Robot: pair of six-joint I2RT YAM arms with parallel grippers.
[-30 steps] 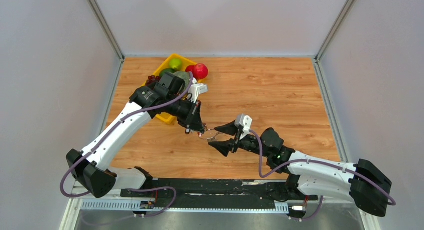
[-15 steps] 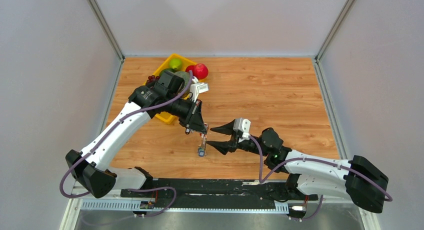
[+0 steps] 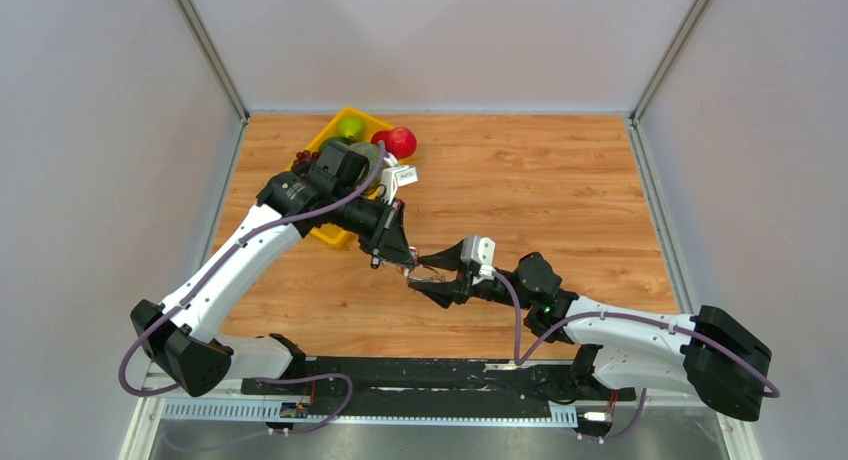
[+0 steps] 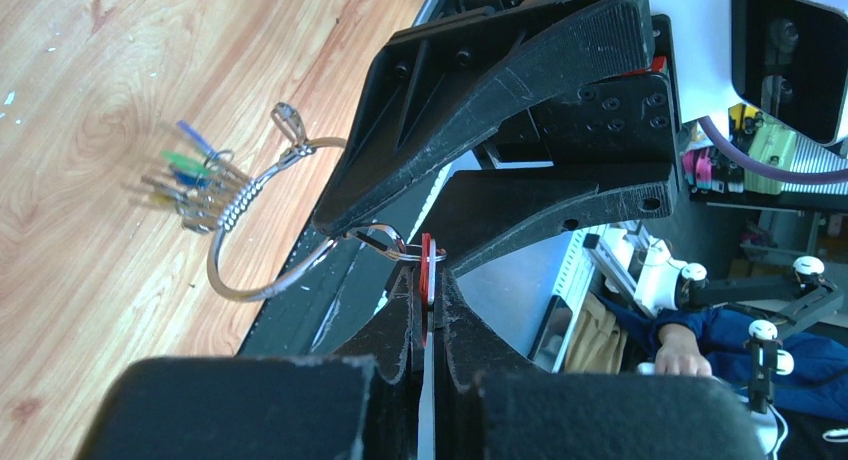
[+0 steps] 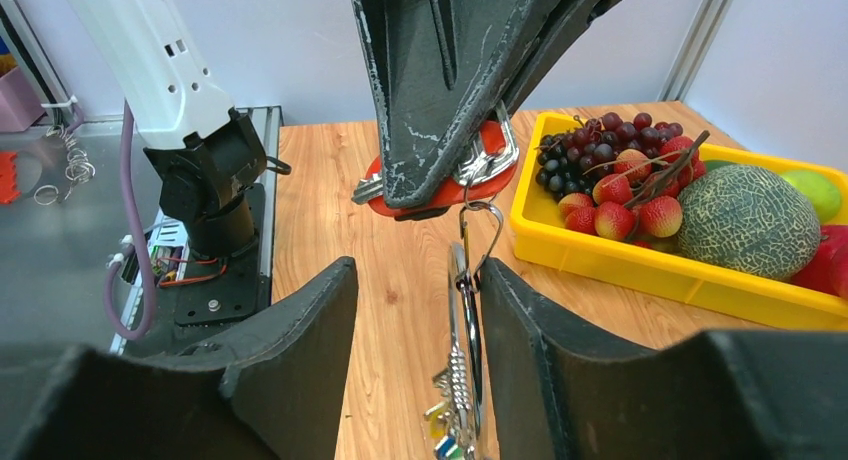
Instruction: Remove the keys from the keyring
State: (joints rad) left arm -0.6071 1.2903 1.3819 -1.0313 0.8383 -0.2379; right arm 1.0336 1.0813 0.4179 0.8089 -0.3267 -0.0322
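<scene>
The left gripper (image 3: 392,256) sits just left of the top view's centre, above the wooden table (image 3: 560,190), its 2 fingers pressed tight on a red tag (image 4: 428,258) that belongs to the keys (image 4: 195,180). In the left wrist view the tag stands edge-on between the finger pads at lower centre. From there the keyring (image 4: 214,265) loops out toward the left of the frame. The rest of the bunch, with blue and green tags showing, is strung along the ring's upper-left arc, over the tabletop.

The right gripper (image 5: 418,280) faces the left one from the right, tips near each other. Its jaw is spread fairly wide. In the right wrist view the ring hangs edge-on between the 2 fingers, closer to the one on the frame's right; I cannot tell whether it touches that finger. Small tags dangle at the bottom of that view.

A yellow tray (image 5: 640,270) lies at the right of the right wrist view, holding grapes (image 5: 600,140), strawberries (image 5: 620,218) and a melon (image 5: 745,220).
</scene>
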